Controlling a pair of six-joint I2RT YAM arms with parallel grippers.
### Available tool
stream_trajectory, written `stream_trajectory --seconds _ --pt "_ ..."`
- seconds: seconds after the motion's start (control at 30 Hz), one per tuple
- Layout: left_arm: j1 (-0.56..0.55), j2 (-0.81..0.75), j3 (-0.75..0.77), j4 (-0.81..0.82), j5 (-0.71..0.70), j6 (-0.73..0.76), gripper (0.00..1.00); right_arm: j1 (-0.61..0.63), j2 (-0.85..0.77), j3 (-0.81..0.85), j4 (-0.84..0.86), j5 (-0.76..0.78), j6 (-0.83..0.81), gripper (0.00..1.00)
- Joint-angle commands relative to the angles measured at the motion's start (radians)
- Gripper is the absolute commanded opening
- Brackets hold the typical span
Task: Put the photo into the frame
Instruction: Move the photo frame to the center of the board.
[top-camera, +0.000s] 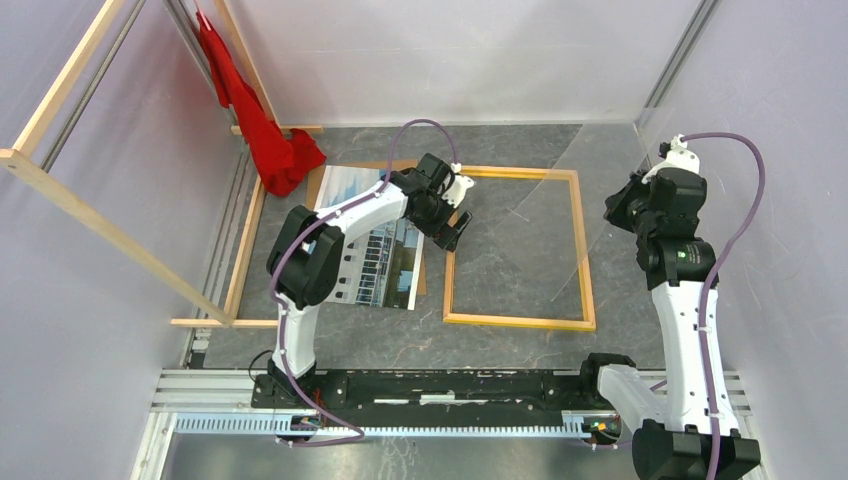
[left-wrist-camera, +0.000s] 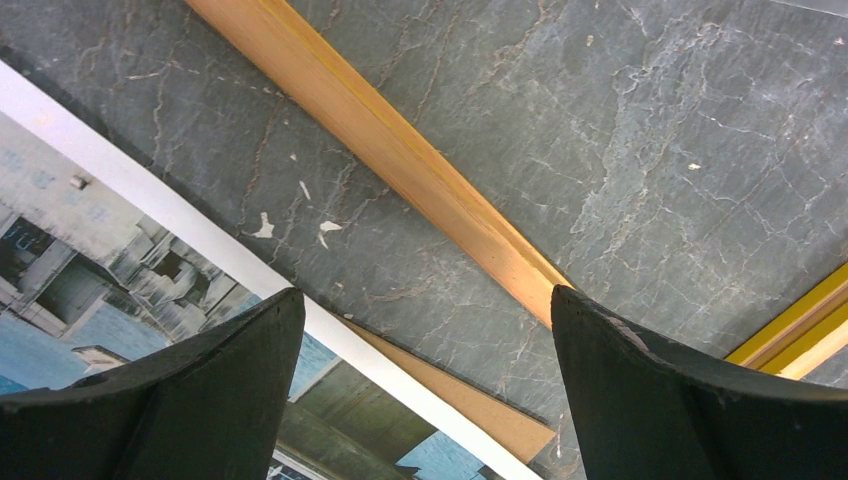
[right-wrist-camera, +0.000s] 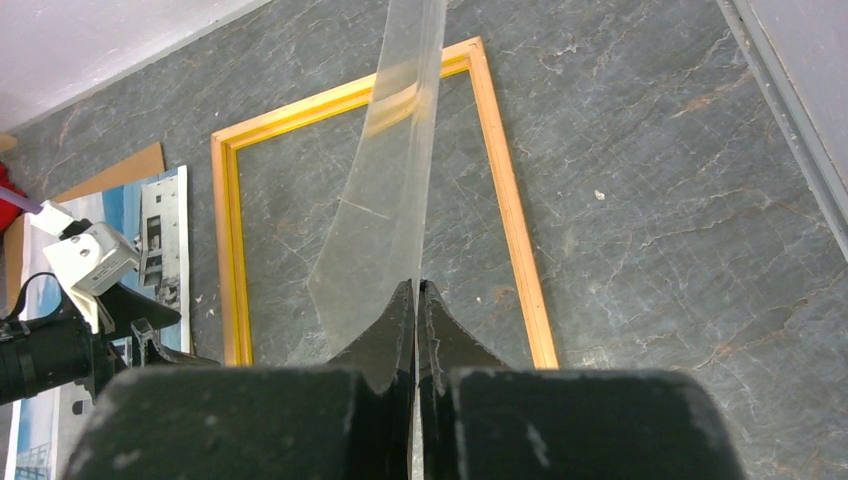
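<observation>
Overhead and wrist views of the loading stage. The frame is lying flat on the grey table, right of centre, with its wood-toned side facing up and yellow showing along the inner edge. The photo is lying picture side up just left of the frame, outside it, resting on a brown backing board whose edges are showing past the print. As the only container here, the frame is holding nothing flat inside it: bare table is showing through its opening, and photo and board are both lying beside it. The right gripper is pinching the clear sheet with its fingers pressed together, holding it tilted above the right half of the frame; whether the sheet's lower edge is touching the table cannot be told. The left gripper is hovering with its fingers spread apart and gripping nothing, low over the strip of table between the photo's right edge and the frame's left rail. The step in hand appears to be seating the clear sheet before the photo goes in. The next move probably calls for lowering the sheet square to the four rails so that it drops inside them. The free left gripper would then need to catch the thin print by its edge without taking the board along. A red cloth is hanging at the back left.
</observation>
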Motion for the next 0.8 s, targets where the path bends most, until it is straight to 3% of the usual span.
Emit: stream_trajectory --seconds 0.0,0.27,0.57,0.77 --pt "-0.014 0.031 0.021 0.032 0.028 -0.034 0.98 -0.004 -0.02 -0.018 0.064 -0.044 0.019 0.0" --pt "-0.026 0.066 0.017 0.033 -0.006 -0.013 0.93 -0.004 -0.008 -0.033 0.081 -0.12 0.041 0.0" --pt "-0.026 0.056 -0.07 0.068 -0.187 0.044 0.79 -0.004 -0.001 -0.016 0.094 -0.216 0.044 0.0" --pt "-0.014 0.011 -0.179 0.118 -0.281 0.101 0.78 -0.003 0.015 -0.024 0.118 -0.328 0.056 0.0"
